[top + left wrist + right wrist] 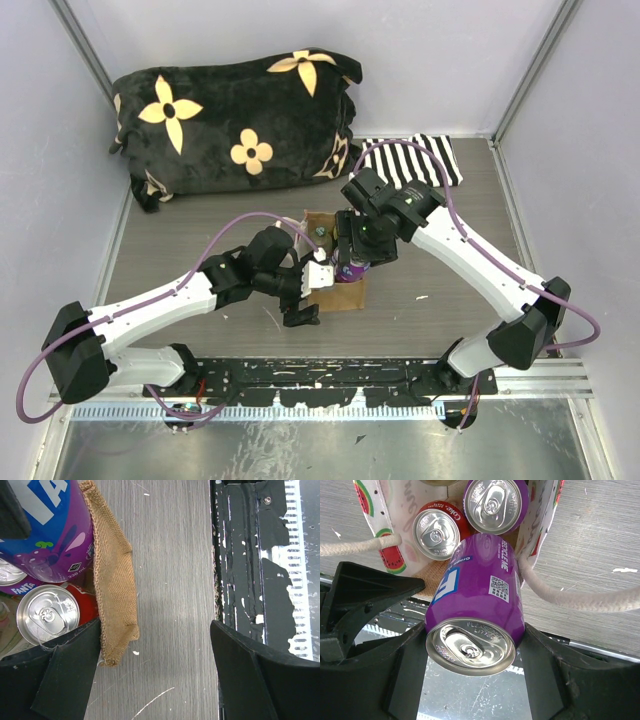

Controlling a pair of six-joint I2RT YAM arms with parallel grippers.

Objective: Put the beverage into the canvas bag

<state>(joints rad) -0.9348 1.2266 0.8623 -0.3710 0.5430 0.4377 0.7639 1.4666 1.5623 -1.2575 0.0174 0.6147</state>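
Beverage point(477, 595), a purple grape soda can, is clamped around its body by the right gripper point(472, 630) and hangs tilted at the open mouth of the canvas bag point(340, 292). Inside the bag a red cola can point(436, 534) and another purple can point(495, 504) stand upright. At the bag's front wall the left gripper point(155, 630) is spread wide, with the burlap close to one finger and well apart from the other. A black flowered cushion point(235, 115) lies behind the bag.
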